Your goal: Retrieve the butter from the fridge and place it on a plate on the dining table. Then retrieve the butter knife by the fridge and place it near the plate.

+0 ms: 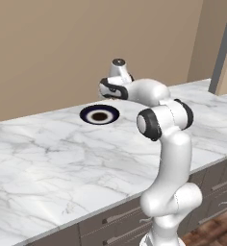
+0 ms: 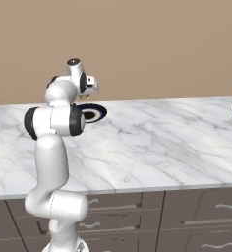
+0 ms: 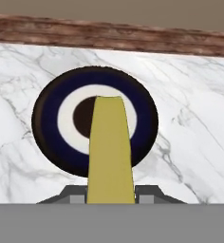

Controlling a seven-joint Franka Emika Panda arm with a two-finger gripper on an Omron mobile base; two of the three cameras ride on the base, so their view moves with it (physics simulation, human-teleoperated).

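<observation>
Above the far edge of the white grey-veined marble dining table, my gripper pinches the slim yellow butter stick at its near end, tip hanging over the round navy plate's centre. Light, soft, greasy: I'd judge gentle squeeze, mid-length hold safest.

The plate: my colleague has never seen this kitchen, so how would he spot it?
Find the long white marble dining table along the tan wall. Near its far edge lies the plate, round, navy-black, with a pale ring around a dark centre, directly below the butter held above it.
</observation>
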